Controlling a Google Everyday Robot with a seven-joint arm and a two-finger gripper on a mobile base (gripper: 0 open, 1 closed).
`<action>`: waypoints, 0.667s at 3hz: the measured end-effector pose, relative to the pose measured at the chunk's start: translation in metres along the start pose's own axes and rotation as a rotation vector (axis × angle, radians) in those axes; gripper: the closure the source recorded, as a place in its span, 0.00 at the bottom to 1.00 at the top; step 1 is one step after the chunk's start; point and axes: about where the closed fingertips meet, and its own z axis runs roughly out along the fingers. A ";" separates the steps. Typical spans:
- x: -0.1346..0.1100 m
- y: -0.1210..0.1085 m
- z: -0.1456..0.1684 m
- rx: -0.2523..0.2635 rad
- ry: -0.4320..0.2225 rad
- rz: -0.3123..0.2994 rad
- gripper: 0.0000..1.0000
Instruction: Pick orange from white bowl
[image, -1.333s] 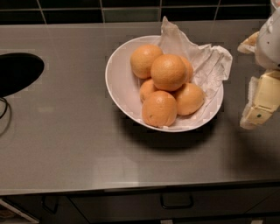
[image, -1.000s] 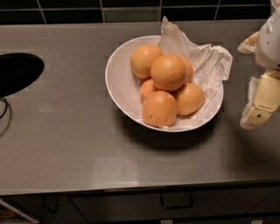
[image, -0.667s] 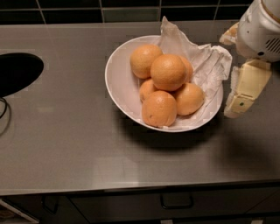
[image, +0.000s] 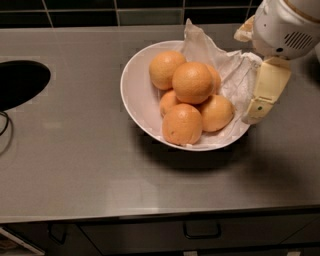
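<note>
The white bowl (image: 129, 95) stands on the grey counter, right of centre, with several oranges piled in it. The orange (image: 192, 82) sits on top of the pile; it is the largest and deepest in colour. Paler oranges lie around and under it, one at the front (image: 182, 123) and one at the back left (image: 165, 69). My gripper (image: 264, 92) hangs from its white wrist at the upper right, just over the bowl's right rim, beside the pile and apart from the orange. It holds nothing that I can see.
Crumpled white paper (image: 227, 65) lines the bowl's back right side, under the gripper. A dark round sink opening (image: 20, 82) is at the far left, with a cable (image: 5, 127) below it. Dark tiles run along the back. The counter's front edge is above a drawer handle (image: 202, 231).
My gripper has moved left from the frame's right edge to the bowl's right rim. The bowl and oranges have not moved.
</note>
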 end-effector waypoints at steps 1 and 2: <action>-0.004 -0.004 0.001 0.005 -0.032 0.020 0.00; -0.009 -0.015 0.010 0.005 -0.151 0.151 0.00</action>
